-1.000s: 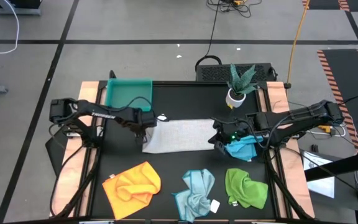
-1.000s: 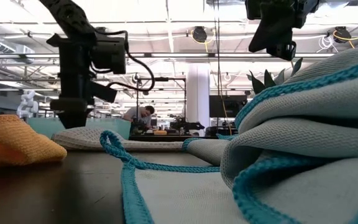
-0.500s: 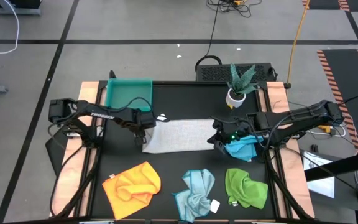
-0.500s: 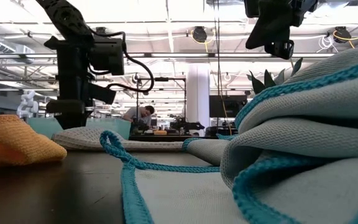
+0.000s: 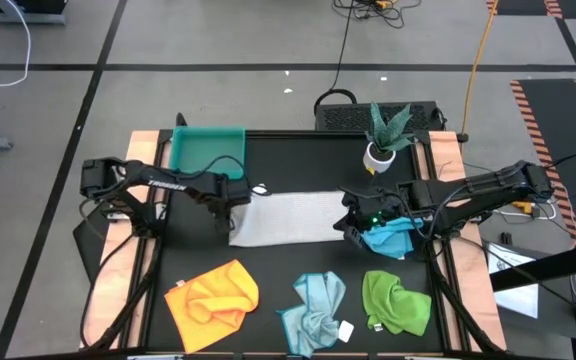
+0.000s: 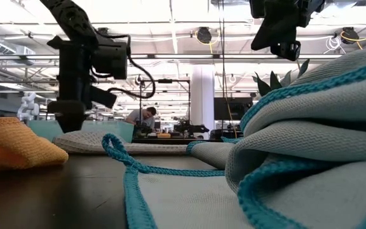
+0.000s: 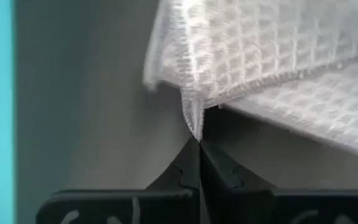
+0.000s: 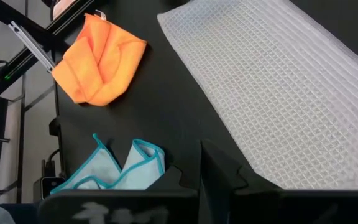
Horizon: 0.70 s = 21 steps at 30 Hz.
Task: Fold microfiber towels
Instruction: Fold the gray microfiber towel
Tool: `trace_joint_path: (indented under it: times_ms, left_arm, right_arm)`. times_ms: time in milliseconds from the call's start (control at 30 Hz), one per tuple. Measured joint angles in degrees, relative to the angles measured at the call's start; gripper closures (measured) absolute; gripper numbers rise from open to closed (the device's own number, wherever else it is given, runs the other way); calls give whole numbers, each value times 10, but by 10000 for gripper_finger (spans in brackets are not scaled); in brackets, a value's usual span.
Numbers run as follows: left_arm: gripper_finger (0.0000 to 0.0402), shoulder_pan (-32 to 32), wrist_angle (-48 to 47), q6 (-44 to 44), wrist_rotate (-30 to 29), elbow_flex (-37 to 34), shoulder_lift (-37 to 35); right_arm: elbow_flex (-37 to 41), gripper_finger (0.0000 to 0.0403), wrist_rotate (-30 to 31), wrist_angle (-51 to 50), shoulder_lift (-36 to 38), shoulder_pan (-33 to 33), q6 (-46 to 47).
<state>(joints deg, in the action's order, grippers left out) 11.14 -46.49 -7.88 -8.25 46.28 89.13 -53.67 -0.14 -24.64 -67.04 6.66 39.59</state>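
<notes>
A white-grey microfiber towel (image 5: 290, 218) lies flat as a folded rectangle in the middle of the table. My left gripper (image 5: 230, 214) stands at its left edge, pointing down, shut on it. My right gripper (image 5: 352, 226) hangs shut and bare, high above the towel's right end, shown in the low view too (image 6: 283, 48). A bright blue towel (image 5: 392, 240) lies bunched under the right arm. Along the near edge lie crumpled orange (image 5: 214, 292), pale blue (image 5: 316, 306) and green (image 5: 396, 304) towels. My left gripper pinches the white-grey towel's left edge (image 7: 194, 122) between its two fingertips (image 7: 185, 167), coming from above and pointing down. The upper layer is drawn into a small peak at the fingers. The lower layer (image 7: 309, 118) and the rest of the towel lie on the table.
A teal tray (image 5: 206, 150) stands at the far left, just behind the left arm. A potted plant (image 5: 384, 136) stands at the far right. Bare dark tabletop (image 5: 268, 262) lies between the white-grey towel and the row of crumpled towels.
My left gripper has stayed at the white-grey towel's left edge and has shut on it there, taking hold. The towel lies where it lay. The right arm has kept still.
</notes>
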Motion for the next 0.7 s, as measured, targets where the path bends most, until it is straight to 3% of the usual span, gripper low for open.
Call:
trace_joint_path:
  times_ms: [133,700]
  left_arm:
    - [399,0,-44,16,-23,37,-1]
    - [401,61,-76,75,-46,67,-23]
  right_arm:
    - [0,399,0,0,0,0,0]
    - [0,399,0,2,0,-7,-1]
